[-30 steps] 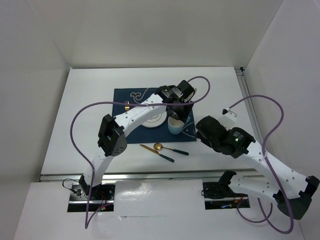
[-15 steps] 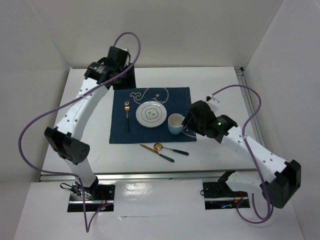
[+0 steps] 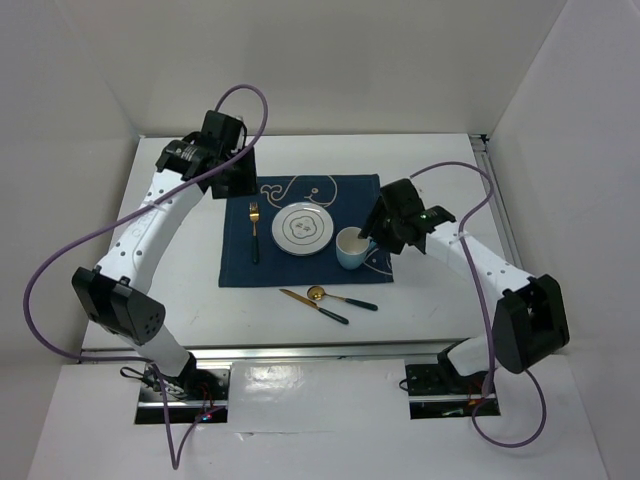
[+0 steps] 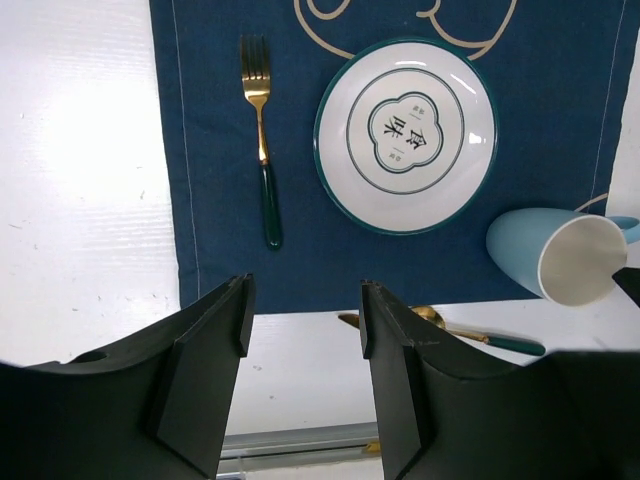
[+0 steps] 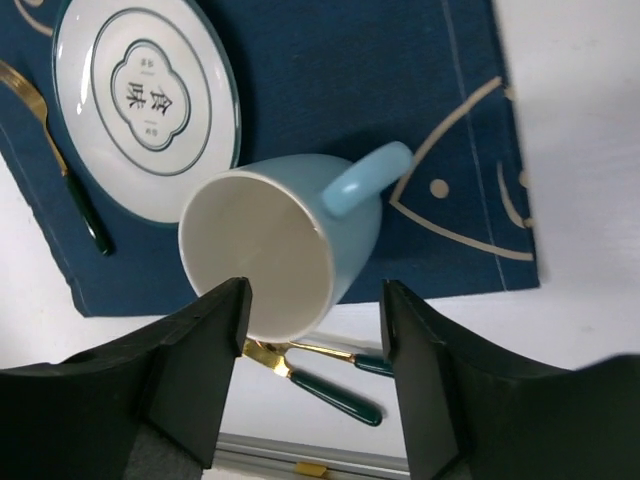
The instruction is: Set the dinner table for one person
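Note:
On the white dinner table (image 3: pixel 170 270) lies a navy whale placemat (image 3: pixel 300 270). On it are a white plate (image 3: pixel 302 228), a gold fork (image 3: pixel 254 230) left of the plate and a blue cup (image 3: pixel 350 248) right of it. A gold knife (image 3: pixel 315 304) and spoon (image 3: pixel 340 297) lie side by side on the table in front of the mat. My left gripper (image 3: pixel 238 176) is open and empty above the mat's far left corner. My right gripper (image 3: pixel 375 228) is open just right of the cup. In the right wrist view the cup (image 5: pixel 290 235) sits just ahead of my open right gripper (image 5: pixel 315 305).
The left wrist view shows the fork (image 4: pixel 262 150), plate (image 4: pixel 406 135), cup (image 4: pixel 560 255) and spoon (image 4: pixel 470 333) beyond my open left gripper (image 4: pixel 303 300). A silver rail (image 3: pixel 300 350) runs along the table's near edge. White walls enclose the table.
My left arm has left the cup and swung back to the mat's far left corner. My right arm has reached forward and now hovers by the cup.

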Action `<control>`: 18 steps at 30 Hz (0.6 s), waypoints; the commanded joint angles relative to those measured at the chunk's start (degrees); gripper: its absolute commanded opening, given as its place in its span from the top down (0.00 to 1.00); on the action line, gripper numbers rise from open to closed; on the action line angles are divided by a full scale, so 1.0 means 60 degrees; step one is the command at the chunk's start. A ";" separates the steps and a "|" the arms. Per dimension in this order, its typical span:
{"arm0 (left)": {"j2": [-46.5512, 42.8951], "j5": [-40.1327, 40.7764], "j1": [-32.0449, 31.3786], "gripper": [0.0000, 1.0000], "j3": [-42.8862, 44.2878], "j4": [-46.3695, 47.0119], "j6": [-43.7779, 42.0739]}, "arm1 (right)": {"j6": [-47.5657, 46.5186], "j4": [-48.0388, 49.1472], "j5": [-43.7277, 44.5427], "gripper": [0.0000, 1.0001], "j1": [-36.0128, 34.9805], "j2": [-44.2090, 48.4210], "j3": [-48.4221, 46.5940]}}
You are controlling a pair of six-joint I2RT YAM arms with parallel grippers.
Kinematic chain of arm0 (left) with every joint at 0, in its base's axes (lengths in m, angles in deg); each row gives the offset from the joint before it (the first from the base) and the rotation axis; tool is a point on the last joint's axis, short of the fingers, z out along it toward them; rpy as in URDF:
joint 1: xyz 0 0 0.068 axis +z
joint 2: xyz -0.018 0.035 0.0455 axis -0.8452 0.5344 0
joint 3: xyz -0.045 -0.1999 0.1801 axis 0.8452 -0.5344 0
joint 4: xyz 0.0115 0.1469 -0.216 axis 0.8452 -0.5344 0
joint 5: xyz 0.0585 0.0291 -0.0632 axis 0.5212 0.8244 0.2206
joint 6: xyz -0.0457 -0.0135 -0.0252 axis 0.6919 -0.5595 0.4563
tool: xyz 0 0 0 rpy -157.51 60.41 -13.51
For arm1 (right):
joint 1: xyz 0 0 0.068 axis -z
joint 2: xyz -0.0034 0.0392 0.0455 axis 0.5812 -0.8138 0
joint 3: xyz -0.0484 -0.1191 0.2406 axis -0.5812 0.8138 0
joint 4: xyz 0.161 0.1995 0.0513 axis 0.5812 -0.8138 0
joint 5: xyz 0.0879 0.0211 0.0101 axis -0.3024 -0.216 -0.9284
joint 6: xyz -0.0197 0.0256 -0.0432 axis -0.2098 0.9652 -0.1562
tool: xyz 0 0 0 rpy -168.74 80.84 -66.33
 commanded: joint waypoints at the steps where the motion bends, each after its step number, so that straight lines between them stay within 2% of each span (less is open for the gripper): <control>1: -0.0402 -0.0162 0.0057 0.37 0.0006 0.0287 -0.0240 | -0.0353 0.0951 -0.0668 0.36 0.0045 -0.0415 -0.0158; 3: -0.0403 -0.0162 0.0057 0.37 -0.0082 0.0287 -0.0240 | -0.0353 0.1039 -0.0668 0.40 0.0045 -0.0650 -0.0158; 10: -0.0403 0.0013 0.0057 0.37 -0.0273 0.0287 -0.0240 | -0.0266 0.0541 0.0384 0.66 -0.0378 -0.1281 -0.0757; 11: -0.0403 0.0014 0.0057 0.37 -0.0273 0.0287 -0.0240 | -0.0265 0.0396 0.0503 0.75 -0.0380 -0.1281 -0.0758; 14: -0.0403 0.0014 0.0057 0.37 -0.0273 0.0287 -0.0240 | -0.0074 0.0160 0.1030 0.90 -0.0482 -0.1180 -0.1080; 15: -0.0403 0.0014 0.0057 0.37 -0.0273 0.0287 -0.0328 | 0.0042 -0.0101 0.1162 1.00 -0.0482 -0.1063 -0.1168; 18: -0.0403 0.0014 0.0057 0.37 -0.0273 0.0374 -0.0328 | 0.0364 -0.0643 0.1821 1.00 -0.0482 -0.1061 -0.1942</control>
